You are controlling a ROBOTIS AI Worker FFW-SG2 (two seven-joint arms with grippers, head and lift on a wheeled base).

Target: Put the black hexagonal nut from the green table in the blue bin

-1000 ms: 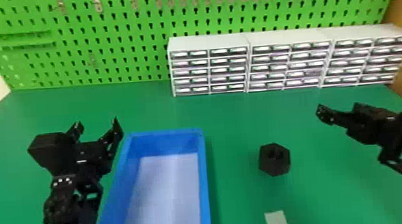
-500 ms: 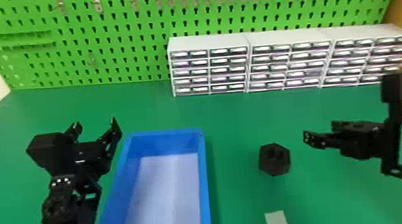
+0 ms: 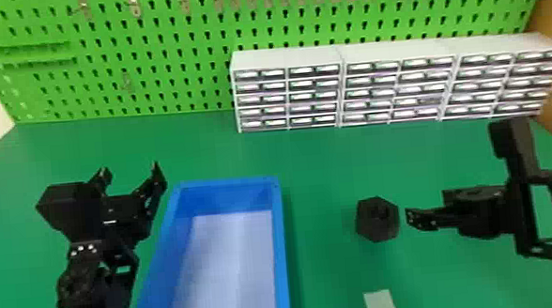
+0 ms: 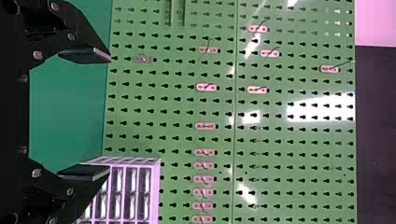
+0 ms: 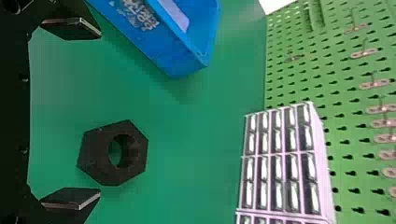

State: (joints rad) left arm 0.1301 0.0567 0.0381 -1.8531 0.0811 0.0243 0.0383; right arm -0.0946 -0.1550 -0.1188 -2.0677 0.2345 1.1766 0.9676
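In the head view the left gripper (image 3: 130,168), fingers open, hangs at the blue bin's (image 3: 280,259) ten o'clock. At its three, the black hexagonal nut (image 3: 370,226) lies ungripped on the bench (image 3: 318,162). The right gripper (image 3: 411,219), fingers apart, is at the nut's three. Grasp, carry and drop likely remain.
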